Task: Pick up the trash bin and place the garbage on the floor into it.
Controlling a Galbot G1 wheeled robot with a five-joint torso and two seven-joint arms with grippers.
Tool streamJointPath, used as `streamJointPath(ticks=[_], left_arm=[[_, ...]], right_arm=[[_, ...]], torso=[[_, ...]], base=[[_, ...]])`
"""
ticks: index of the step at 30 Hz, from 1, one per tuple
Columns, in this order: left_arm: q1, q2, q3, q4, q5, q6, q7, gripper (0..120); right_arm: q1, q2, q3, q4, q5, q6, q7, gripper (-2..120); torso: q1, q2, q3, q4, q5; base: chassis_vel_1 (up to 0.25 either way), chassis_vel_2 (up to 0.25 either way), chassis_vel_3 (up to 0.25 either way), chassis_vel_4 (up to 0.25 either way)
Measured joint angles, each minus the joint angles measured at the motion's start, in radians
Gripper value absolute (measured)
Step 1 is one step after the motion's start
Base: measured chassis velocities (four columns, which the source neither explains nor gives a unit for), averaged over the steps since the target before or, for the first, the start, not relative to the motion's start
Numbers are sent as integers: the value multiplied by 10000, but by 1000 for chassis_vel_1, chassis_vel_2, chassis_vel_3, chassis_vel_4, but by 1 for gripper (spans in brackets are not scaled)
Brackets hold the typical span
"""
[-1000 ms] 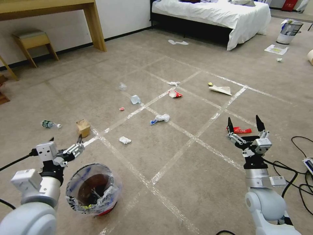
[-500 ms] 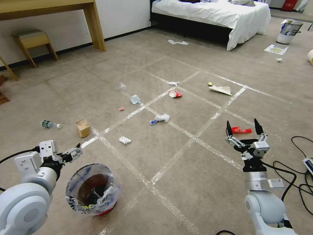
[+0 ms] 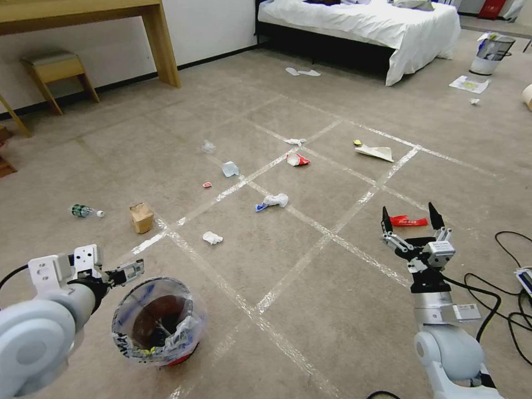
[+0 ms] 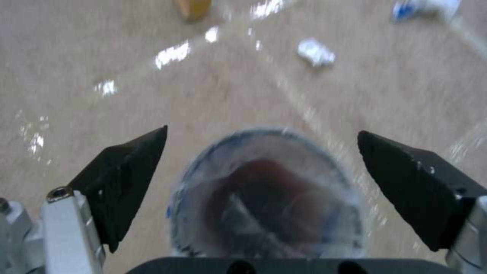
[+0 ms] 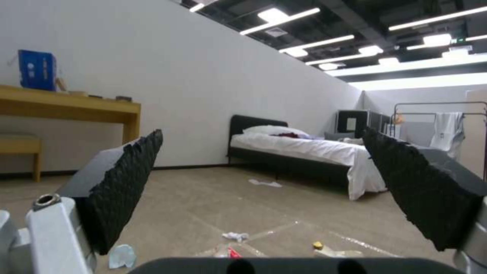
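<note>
Just below our left claw (image 3: 134, 270), spread wide and empty, stands the bin (image 3: 158, 320), dark scraps inside. Our right claw (image 3: 409, 217) points forward, wide open, empty. Beyond both, garbage (image 3: 275, 200) dots the floor (image 3: 310, 310).

A mock bedroom: white-sheeted bed (image 3: 366, 25), wooden desk (image 3: 83, 14), taped carpet (image 3: 310, 288).

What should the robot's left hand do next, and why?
Probably lower onto the trash bin's rim and close. The left hand hangs open just above the bin, which stands on the floor with garbage scattered beyond.
</note>
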Motion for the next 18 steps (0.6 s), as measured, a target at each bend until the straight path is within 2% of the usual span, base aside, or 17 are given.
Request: streamJointPath(ticks=[1,2,3,4,5,6,9,11,16,18], left_arm=[[0,0,0,0,0,0,0,99],[-104,230,-26,309,-331,162,158,99],[-104,230,-26,309,-331,162,158,99],[-147,418,-39,498,-545,255,258,99],[-192,625,-53,684,-973,335,314,99],[-192,625,-53,684,-973,335,314,99],[-472,962,-53,1098,-2112,378,405,99],[-610,1095,-38,1330,-2362,378,562,99],[-804,1395,105,2009,-2329,378,1042,99],[-873,1447,204,2486,-1998,375,1405,99]], right_arm=[[0,0,0,0,0,0,0,100],[-17,-2,5,16,1,7,-1,100],[-17,-2,5,16,1,7,-1,100],[-22,-5,9,37,0,11,-6,100],[-23,-5,9,53,0,12,-15,100],[-23,-5,9,53,0,12,-15,100],[-21,8,-10,28,-29,23,-41,100],[-18,22,-36,-12,-51,28,-52,100],[-6,66,-85,-92,-113,35,-78,100],[30,70,-102,-140,-119,39,-83,100]], torso=[[0,0,0,0,0],[0,0,0,-1,-1],[0,0,0,-1,-1],[0,0,0,-1,-1],[0,0,0,0,-1],[0,0,0,0,-1],[0,0,0,0,-1],[0,0,0,-2,1],[0,-1,0,-1,0],[0,0,0,0,0]], base=[[0,0,0,0],[0,0,0,0],[0,0,0,0],[0,0,0,0],[0,0,0,0],[0,0,0,0],[0,0,0,0],[0,0,0,0],[0,0,0,0],[0,0,0,0]])
